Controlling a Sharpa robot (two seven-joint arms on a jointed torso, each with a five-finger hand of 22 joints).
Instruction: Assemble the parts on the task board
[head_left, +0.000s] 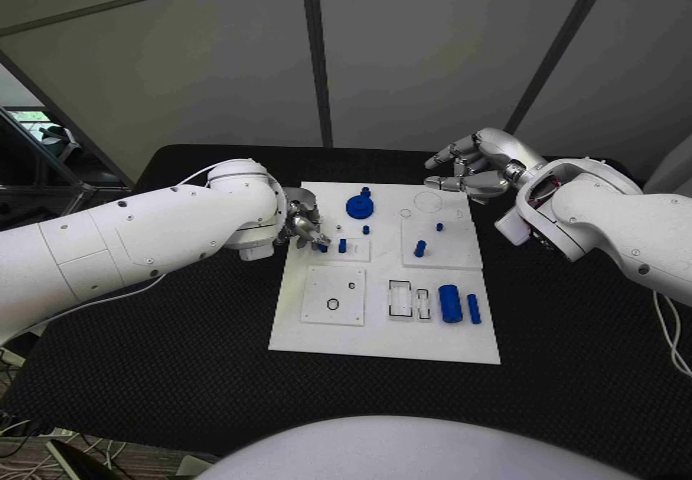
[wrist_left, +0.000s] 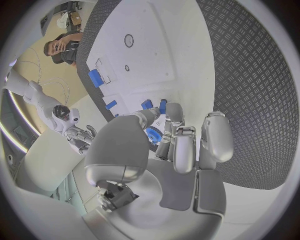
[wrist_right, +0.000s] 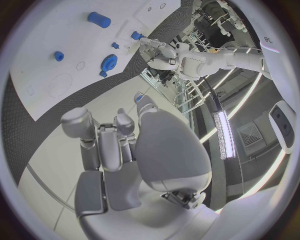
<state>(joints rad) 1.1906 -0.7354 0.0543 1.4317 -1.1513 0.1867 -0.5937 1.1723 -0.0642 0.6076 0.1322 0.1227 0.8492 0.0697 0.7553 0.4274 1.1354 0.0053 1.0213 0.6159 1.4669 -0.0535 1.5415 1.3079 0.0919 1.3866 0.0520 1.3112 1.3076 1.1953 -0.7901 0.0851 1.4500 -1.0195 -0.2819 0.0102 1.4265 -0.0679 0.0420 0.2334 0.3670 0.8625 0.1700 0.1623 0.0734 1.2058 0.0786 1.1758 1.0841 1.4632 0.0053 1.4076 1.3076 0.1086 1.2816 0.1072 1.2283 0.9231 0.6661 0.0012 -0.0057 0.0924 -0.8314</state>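
Observation:
The white task board lies mid-table. My left hand sits at the board's left edge and pinches a small blue part between thumb and a finger, just above the board. A second small blue part stands beside it. A blue gear stands at the far side, and a blue peg stands further right. A blue cylinder and a thin blue bar lie near the slots. My right hand hovers over the board's far right corner, fingers loosely bent and holding nothing.
The board has a round hole and rectangular slots in its near half. Black table surrounds the board on all sides. My left forearm lies across the table's left part.

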